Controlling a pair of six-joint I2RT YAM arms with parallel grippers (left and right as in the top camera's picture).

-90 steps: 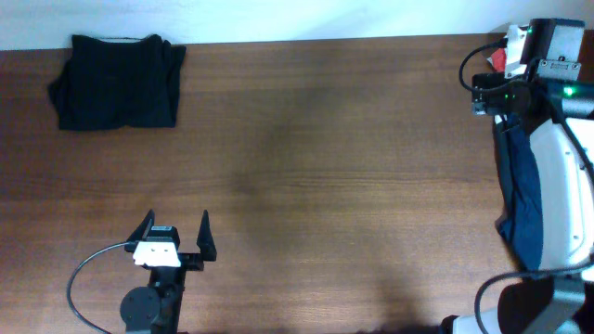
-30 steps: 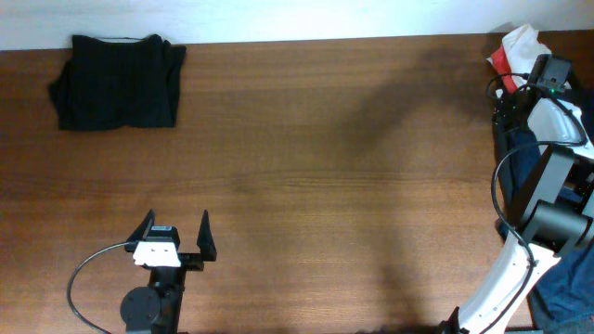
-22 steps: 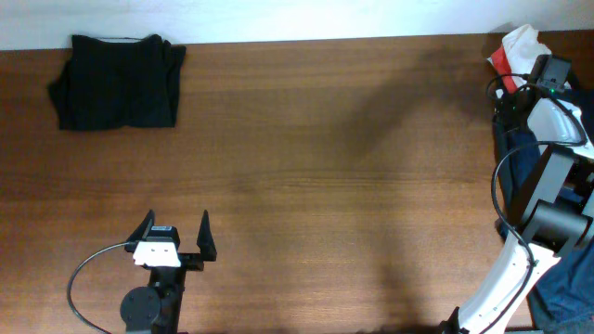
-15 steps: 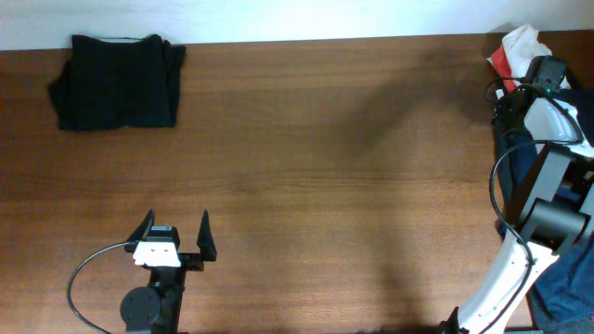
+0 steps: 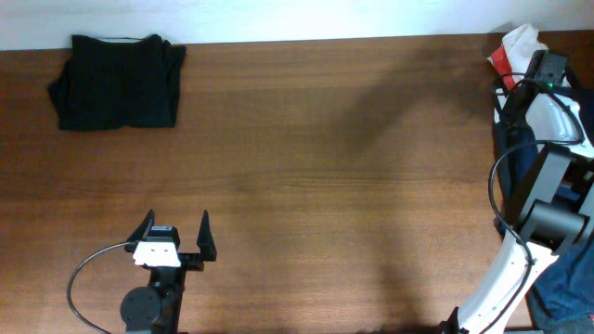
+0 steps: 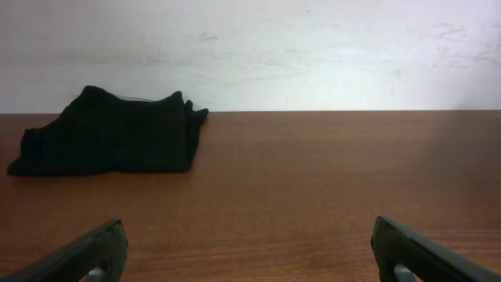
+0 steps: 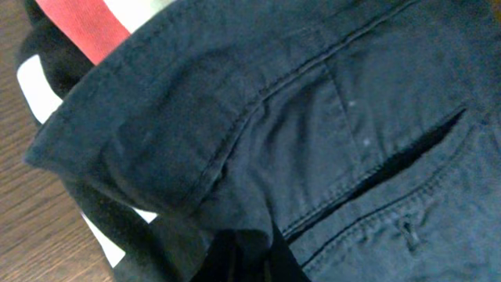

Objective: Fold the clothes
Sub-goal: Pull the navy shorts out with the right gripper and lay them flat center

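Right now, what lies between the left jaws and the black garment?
Nothing: only bare table between the left jaws and the black garment, as the overhead and left wrist views show.

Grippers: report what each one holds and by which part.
Left gripper is open and empty. Right gripper is closed on the navy garment and grips the cloth.

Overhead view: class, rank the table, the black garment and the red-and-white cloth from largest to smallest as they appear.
1. table
2. black garment
3. red-and-white cloth, only partly visible, yet clearly the smallest
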